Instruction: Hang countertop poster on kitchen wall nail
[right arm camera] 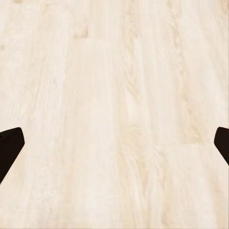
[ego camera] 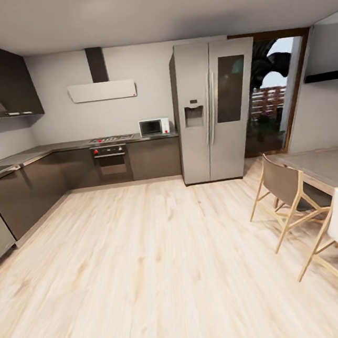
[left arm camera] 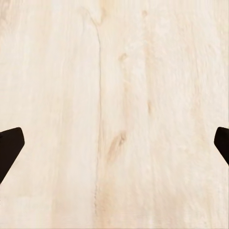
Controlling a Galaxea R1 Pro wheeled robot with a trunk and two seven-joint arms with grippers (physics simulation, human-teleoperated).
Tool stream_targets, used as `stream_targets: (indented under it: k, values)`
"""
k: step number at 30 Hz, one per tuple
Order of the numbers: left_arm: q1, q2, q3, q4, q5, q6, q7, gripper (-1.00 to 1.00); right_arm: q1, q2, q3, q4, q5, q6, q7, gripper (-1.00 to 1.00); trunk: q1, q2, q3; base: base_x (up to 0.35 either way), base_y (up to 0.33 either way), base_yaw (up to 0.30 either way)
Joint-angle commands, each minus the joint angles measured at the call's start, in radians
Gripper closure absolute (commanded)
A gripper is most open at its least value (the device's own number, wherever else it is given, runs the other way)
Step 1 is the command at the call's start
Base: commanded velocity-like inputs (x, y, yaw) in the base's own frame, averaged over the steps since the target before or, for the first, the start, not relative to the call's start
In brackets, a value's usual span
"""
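The grey kitchen countertop (ego camera: 45, 150) runs along the left wall and the back wall, over dark cabinet fronts. The poster and the wall nails are out of view or too small to make out. My left gripper (left arm camera: 114, 148) is open, its two dark fingertips (left arm camera: 9, 148) wide apart over pale wood floor. My right gripper (right arm camera: 114, 148) is open the same way, with fingertips (right arm camera: 9, 145) at the picture's sides and nothing between them.
A steel fridge (ego camera: 212, 111) stands at the back right, beside an open doorway (ego camera: 271, 98). An oven (ego camera: 111, 163), hob and microwave (ego camera: 154, 127) line the back wall. A table (ego camera: 333, 167) with chairs (ego camera: 285, 191) stands at the right. Wood floor (ego camera: 149, 266) spreads ahead.
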Motion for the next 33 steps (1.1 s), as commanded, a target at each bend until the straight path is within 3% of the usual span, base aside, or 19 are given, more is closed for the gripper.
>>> stream_targets:
  k: [1,5,16,25,33]
  values:
    - [0.000,0.000,0.004,-0.001,0.000,-0.002,0.000,-1.00,-0.001,0.000,0.001,0.001,0.001,-0.003,-0.001,-1.00,0.001,0.000,-0.001,0.324,0.005,0.225]
    - [0.000,0.000,0.025,-0.001,0.000,-0.002,-0.001,-1.00,-0.001,0.015,0.001,0.001,0.000,-0.003,-0.002,-1.00,0.001,0.000,-0.001,0.332,0.053,0.263]
    - [0.001,0.000,0.032,-0.001,0.002,-0.003,-0.002,-1.00,-0.001,0.020,0.001,0.001,-0.001,-0.003,-0.004,-1.00,0.001,0.000,-0.001,0.293,0.150,0.289]
    - [0.000,0.000,0.032,-0.001,0.000,-0.003,-0.003,-1.00,-0.001,0.023,0.004,0.041,0.000,-0.003,-0.064,-1.00,0.001,0.000,-0.003,0.057,0.042,0.290]
    - [0.000,0.000,0.032,-0.001,0.000,-0.003,-0.003,-1.00,-0.001,0.023,0.004,0.043,0.001,-0.003,-0.071,-1.00,0.001,0.000,-0.006,0.002,0.001,0.289]
